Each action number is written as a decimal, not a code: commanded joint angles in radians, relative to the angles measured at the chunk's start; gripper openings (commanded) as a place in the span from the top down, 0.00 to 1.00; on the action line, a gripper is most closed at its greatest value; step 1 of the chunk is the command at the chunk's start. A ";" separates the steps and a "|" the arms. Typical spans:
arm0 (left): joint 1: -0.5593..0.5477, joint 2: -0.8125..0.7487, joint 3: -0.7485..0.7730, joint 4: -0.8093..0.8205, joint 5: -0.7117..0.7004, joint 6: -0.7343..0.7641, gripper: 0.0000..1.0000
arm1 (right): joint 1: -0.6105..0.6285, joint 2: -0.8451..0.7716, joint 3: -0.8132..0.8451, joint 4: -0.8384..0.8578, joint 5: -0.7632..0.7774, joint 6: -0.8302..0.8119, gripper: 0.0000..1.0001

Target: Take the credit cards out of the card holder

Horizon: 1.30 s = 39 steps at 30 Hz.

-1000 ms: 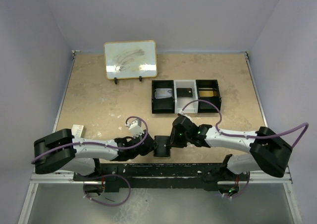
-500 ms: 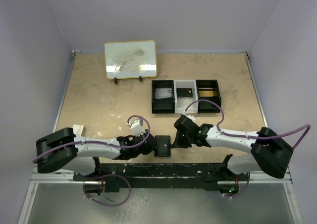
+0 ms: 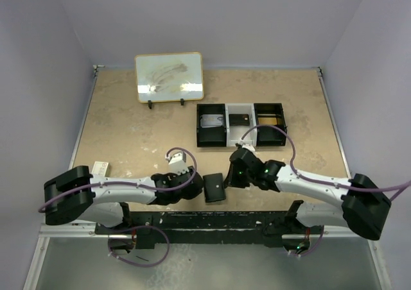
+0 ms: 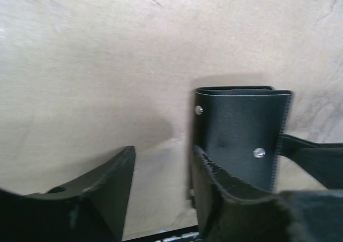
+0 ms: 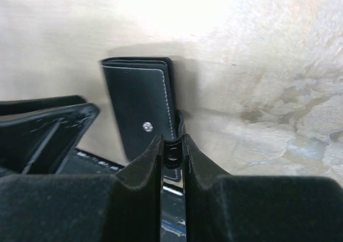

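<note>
**A:** Where is the small flat black folding card holder (image 3: 214, 188)?

**B:** On the beige stone-look table (image 3: 141, 136), close to the middle of its near edge. It is folded shut and sits between the two grippers. Its long axis runs roughly from the near edge toward the far one, slightly tilted.

**A:** Who has hold of it?

**B:** The right gripper (image 5: 172, 145) is clenched on the narrow black closure tab (image 5: 172, 155) at the holder's right side. The left gripper (image 4: 163, 167) stands released, with bare table between its jaws. The holder lies just off its right finger; I cannot tell if they touch.

**A:** What does the coming move turn on?

**B:** I judge it turns on pulling that tab rightward to open the flap while the left arm steadies the body.

**A:** And the black-and-white three-compartment tray (image 3: 212, 141)?

**B:** It sits well apart, toward the far right. There is a greyish card (image 3: 212, 122) in the left compartment, a dark flat piece (image 3: 241, 119) in the middle and a yellowish card (image 3: 270, 119) in the right. What the holder contains is hidden.
</note>
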 commanded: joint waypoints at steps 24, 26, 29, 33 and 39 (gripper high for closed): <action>-0.004 -0.408 0.047 -0.330 -0.253 0.001 0.31 | -0.079 -0.100 0.081 0.116 -0.126 -0.129 0.96; -0.004 -0.384 0.042 -0.275 -0.230 0.027 0.31 | -0.136 -0.146 0.008 0.123 -0.152 -0.108 0.94; -0.002 -0.326 0.044 -0.180 -0.181 0.082 0.30 | -0.207 -0.203 -0.113 0.161 -0.211 -0.082 0.93; -0.002 -0.227 0.049 -0.032 -0.103 0.135 0.29 | -0.235 -0.209 -0.205 0.196 -0.231 -0.035 0.93; 0.004 -0.089 0.048 0.123 -0.011 0.149 0.29 | -0.250 -0.185 -0.267 0.200 -0.167 0.033 0.92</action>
